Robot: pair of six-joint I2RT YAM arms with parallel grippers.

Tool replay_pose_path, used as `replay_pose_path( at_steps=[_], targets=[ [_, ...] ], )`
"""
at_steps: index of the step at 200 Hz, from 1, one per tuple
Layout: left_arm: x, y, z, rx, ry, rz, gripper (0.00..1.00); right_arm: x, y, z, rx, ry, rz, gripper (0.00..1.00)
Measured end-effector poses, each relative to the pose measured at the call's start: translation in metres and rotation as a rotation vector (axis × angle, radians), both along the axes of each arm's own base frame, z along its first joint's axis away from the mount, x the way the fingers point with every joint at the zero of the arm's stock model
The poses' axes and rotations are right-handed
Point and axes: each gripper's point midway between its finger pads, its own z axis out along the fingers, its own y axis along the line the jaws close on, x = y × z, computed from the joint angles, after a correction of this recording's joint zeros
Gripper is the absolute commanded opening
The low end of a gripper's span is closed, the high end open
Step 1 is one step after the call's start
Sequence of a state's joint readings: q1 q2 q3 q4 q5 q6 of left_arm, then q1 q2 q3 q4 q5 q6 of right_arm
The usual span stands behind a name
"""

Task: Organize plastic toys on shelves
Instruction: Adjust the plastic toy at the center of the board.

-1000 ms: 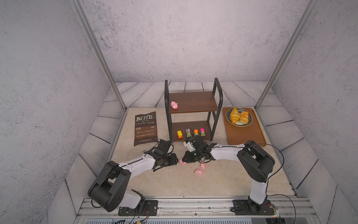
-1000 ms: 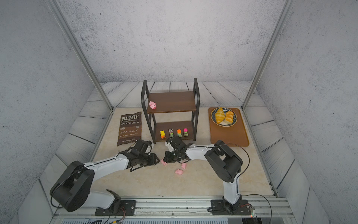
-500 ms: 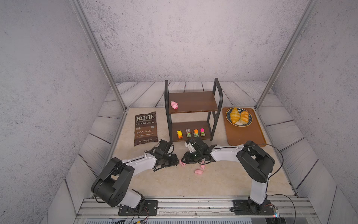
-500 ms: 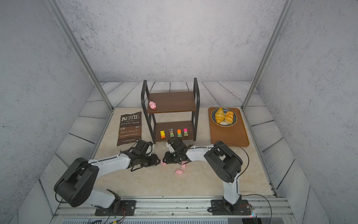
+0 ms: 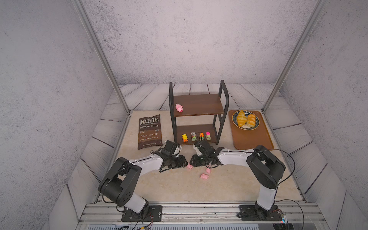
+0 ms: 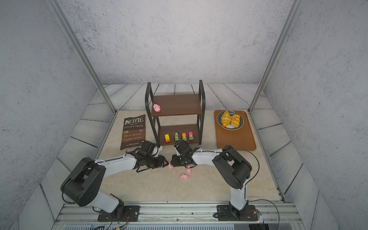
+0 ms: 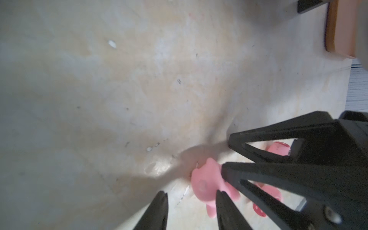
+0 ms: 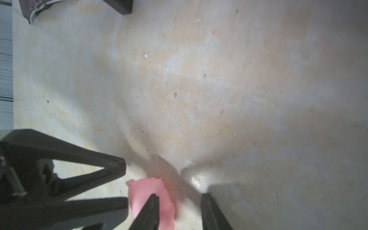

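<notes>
Now that the right arm's [image 5: 233, 159] jaws have opened, the pink pig [image 5: 189, 166] lies loose on the desk [image 5: 169, 189] between the two arms, well apart from the shelves [image 5: 199, 103]. The left arm's [image 5: 147, 164] jaws stand apart too, so a fresh grasp seems needed. Both top views hide those gaps; each wrist view shows the pig beside one fingertip, unclamped.

Both top views: mounted high over the front edge, angled down and back, with the whole worktop [image 5: 179, 191] and rack [image 5: 199, 105] in frame and a slight sideways offset between them. Left wrist cam: low and close to the worktop, looking past left tool [image 7: 191, 194]. Right wrist cam: same, past right tool [image 8: 181, 197]. Both wrist views share one pig [image 7: 205, 183].
</notes>
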State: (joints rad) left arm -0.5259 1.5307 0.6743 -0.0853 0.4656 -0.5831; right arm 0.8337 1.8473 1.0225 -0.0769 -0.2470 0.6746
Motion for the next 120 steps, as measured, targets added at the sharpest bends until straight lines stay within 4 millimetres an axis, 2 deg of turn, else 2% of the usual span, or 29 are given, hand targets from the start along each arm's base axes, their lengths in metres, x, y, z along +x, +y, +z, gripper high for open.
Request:
replay_pose_path(
  at_steps=[42,76,93,102,120],
  targets=[
    [-0.002,0.002,0.006,0.000,-0.008,0.003,0.48,0.000,-0.010,0.001,-0.052,-0.028,0.004,0.51],
    [-0.001,0.010,0.008,0.037,-0.015,0.033,0.44,-0.003,-0.022,0.004,-0.108,-0.042,0.015,0.51],
    [-0.001,0.016,0.006,0.067,-0.014,0.055,0.41,-0.006,-0.023,0.010,-0.102,-0.050,0.035,0.46],
    [-0.001,0.019,0.006,0.078,-0.018,0.069,0.36,-0.008,-0.021,0.015,-0.089,-0.054,0.053,0.42],
    [-0.003,0.025,0.003,0.099,-0.022,0.085,0.27,-0.011,-0.018,0.017,-0.074,-0.051,0.075,0.27]
  ],
)
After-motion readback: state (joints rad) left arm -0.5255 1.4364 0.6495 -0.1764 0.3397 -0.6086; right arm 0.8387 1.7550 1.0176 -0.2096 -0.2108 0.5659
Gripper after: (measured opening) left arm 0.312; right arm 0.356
